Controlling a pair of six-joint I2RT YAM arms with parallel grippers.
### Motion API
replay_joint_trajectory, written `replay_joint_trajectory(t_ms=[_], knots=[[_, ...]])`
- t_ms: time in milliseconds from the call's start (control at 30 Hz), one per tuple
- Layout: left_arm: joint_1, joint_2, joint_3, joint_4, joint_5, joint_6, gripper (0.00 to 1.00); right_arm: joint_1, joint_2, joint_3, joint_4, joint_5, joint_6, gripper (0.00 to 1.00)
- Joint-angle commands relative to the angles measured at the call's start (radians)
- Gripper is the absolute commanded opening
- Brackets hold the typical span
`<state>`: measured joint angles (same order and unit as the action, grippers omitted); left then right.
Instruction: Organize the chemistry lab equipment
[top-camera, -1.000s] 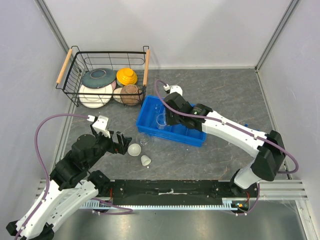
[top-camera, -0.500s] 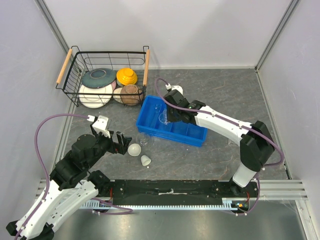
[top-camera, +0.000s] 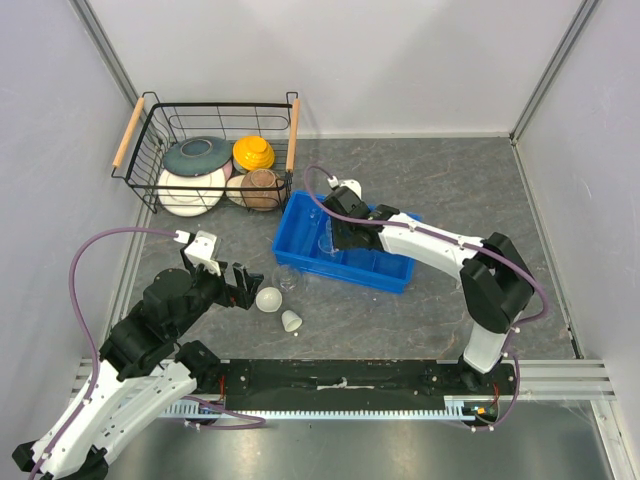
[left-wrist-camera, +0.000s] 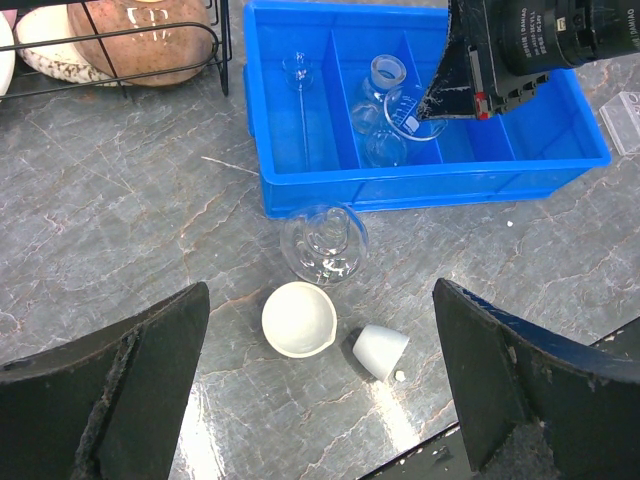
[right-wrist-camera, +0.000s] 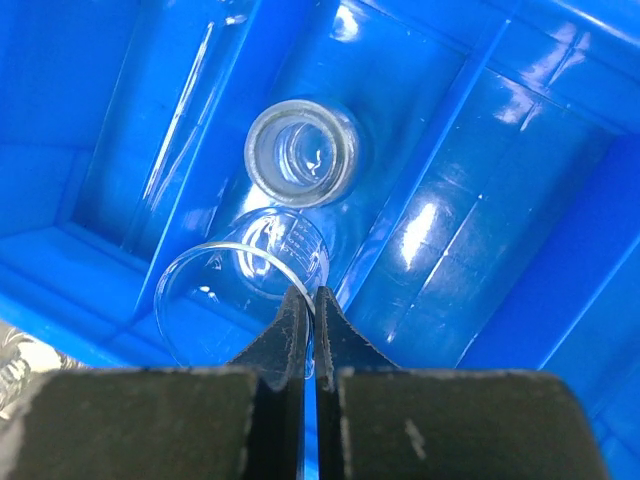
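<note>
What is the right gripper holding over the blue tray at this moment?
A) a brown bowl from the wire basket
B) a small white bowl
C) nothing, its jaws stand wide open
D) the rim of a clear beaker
D: in the right wrist view, the right gripper has its fingers pinched on the rim of the clear beaker, above a compartment of the blue tray.

In the bin (left-wrist-camera: 430, 187), beaker (right-wrist-camera: 240, 282) beside flask (right-wrist-camera: 303, 152); basket (top-camera: 220, 100) behind-left.
</note>
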<state>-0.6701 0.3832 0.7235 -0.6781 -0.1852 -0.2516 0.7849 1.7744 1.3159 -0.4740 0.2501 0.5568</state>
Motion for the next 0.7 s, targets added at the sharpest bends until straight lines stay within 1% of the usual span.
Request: replay_joint_trajectory(t_ms=[0,233,433,667], knots=[[-0.002,-0.010,0.001,0.028,-0.020,0.023,1.00,-0.022,0.022,0.006,0.057,0.041,0.025,0.00],[-0.002,-0.007,0.001,0.028,-0.020,0.023,1.00,-0.049,0.056,0.025,0.077,0.072,0.034,0.00],[-0.002,-0.006,0.001,0.028,-0.020,0.023,1.00,-0.058,0.083,0.026,0.095,0.057,0.040,0.00],[-0.002,-0.001,0.002,0.028,-0.020,0.023,1.00,-0.049,0.054,-0.012,0.104,0.011,0.035,0.00]])
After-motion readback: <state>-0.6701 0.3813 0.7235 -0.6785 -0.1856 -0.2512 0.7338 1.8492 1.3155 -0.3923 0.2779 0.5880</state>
